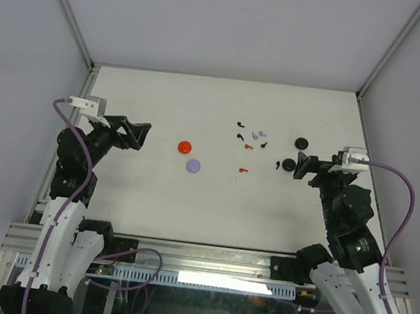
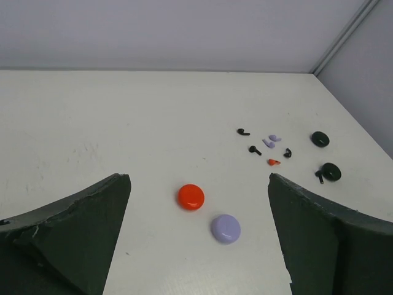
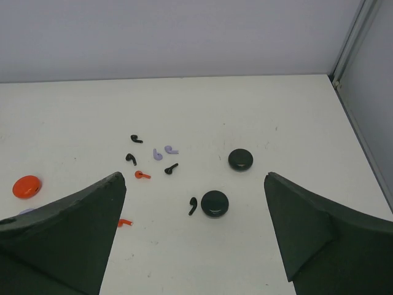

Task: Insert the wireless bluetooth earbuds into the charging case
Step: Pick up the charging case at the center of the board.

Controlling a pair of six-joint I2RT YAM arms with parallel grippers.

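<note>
Now, desk: white, smooth.
Left hand: wide, empty, left of red disc.
Right hand: wide, empty, far right of red disc.
Lilac disc: just beside red disc.
Two black discs: well right of red disc.
Earbuds: scattered loose between red disc and black discs.
Handling: likely featherlight, hard, glossy, prone to skid or flick away. Pinch across bulb end, stem left free.

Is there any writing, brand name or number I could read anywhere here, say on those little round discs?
None can be read anywhere in the three views.
The red disc, lilac disc and black discs show plain tops.
The earbuds are too small to show any marking.
</note>
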